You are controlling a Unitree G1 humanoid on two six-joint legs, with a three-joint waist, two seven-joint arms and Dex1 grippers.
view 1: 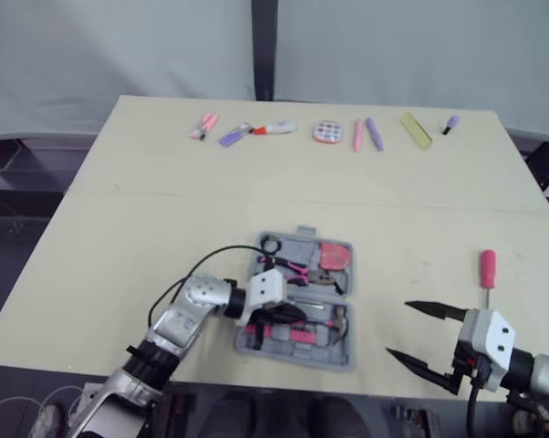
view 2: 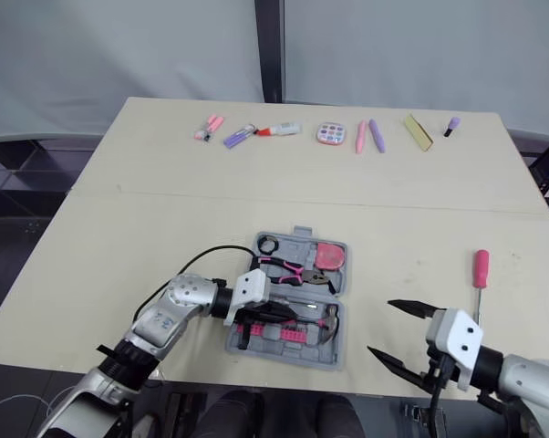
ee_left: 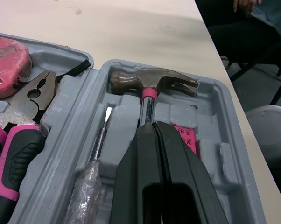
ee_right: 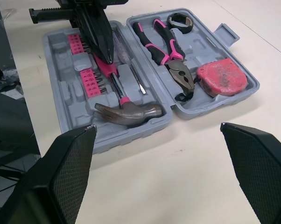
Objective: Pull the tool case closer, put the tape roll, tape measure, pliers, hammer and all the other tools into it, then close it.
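Observation:
The grey tool case [view 1: 340,352] lies open near the table's front edge. Its far half holds a black tape roll [ee_right: 180,21], pink-handled pliers [ee_right: 166,51] and a pink tape measure [ee_right: 222,79]. In the near half the hammer [ee_right: 126,111] lies in its slot beside a thin screwdriver blade [ee_left: 103,130] and pink bits [ee_right: 87,74]. My left gripper [ee_left: 153,125] is shut, its tips resting over the hammer's shaft. A pink-handled screwdriver [view 1: 487,269] lies on the table to the right. My right gripper [view 1: 398,328] stands open at the front right, just short of it.
Along the far edge lies a row of small items: pink and purple markers [view 1: 227,134], a round palette [view 1: 327,131], a yellow ruler [view 1: 416,130]. A person's hand [ee_left: 245,4] and a chair show beyond the table's side in the left wrist view.

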